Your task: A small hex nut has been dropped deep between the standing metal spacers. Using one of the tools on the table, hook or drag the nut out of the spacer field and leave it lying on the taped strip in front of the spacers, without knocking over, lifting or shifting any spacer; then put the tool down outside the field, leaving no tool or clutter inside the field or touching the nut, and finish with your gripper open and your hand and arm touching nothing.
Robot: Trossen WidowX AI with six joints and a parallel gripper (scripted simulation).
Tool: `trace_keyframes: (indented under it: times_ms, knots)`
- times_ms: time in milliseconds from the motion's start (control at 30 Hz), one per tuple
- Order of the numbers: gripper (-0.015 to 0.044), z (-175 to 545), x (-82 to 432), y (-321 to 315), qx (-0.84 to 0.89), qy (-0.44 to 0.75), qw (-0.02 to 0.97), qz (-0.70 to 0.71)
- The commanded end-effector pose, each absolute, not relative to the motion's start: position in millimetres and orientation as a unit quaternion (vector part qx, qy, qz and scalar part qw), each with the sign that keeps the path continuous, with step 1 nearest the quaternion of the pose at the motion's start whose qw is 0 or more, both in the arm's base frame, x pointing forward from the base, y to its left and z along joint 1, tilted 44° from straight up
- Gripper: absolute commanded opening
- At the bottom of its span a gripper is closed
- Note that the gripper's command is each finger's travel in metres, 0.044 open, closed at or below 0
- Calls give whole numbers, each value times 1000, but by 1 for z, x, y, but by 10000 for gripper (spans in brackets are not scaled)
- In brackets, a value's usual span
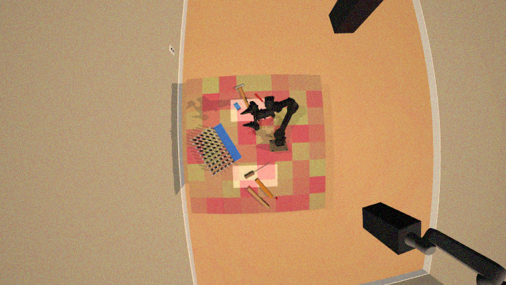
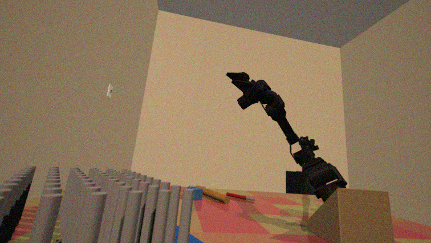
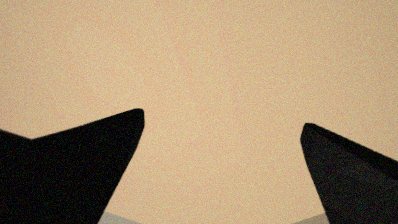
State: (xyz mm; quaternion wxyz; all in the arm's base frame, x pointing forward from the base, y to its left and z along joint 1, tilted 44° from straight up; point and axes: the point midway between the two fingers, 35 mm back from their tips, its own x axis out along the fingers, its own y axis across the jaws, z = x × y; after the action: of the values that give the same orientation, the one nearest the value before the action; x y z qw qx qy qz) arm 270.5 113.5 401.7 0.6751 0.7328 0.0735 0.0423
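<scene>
The metal spacers [image 1: 213, 150] [image 2: 161, 214] stand upright in close rows. The blue taped strip [image 1: 227, 142] lies along their robot-facing side. I cannot make out the nut in any view. My gripper [image 1: 242, 119] [image 2: 229, 77] [image 3: 222, 124] is open and empty, raised high above the table and away from the spacers. A thin-rod tool with a dark handle [image 1: 249, 174] lies on a pale patch. An orange tool with a red tip [image 1: 264, 188] and a wooden stick [image 1: 258, 197] lie beside it. A hammer-like tool [image 1: 241, 93] and a red-handled tool [image 1: 258, 97] [image 2: 236, 195] lie across the table.
A small blue block [image 1: 237, 106] [image 2: 196, 193] lies beside the hammer-like tool's handle. The arm's base [image 1: 278, 145] stands on the patchwork table top. A large wooden block shape [image 2: 365, 214] fills the lower right of the exterior view. The wrist view shows only wall behind the fingers.
</scene>
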Motion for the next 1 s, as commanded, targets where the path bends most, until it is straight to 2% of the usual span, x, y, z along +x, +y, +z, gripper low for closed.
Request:
trace_keyframes:
  times_ms: [0,233,433,700,967]
  knots:
    - [426,401,272,113,729,73,679,41]
    - [440,335,335,96,536,67,841,-29]
    - [440,285,370,74,370,83,923,-68]
    - [440,230,395,43,179,116,972,-98]
    - [440,175,406,7,-11,163,980,-115]
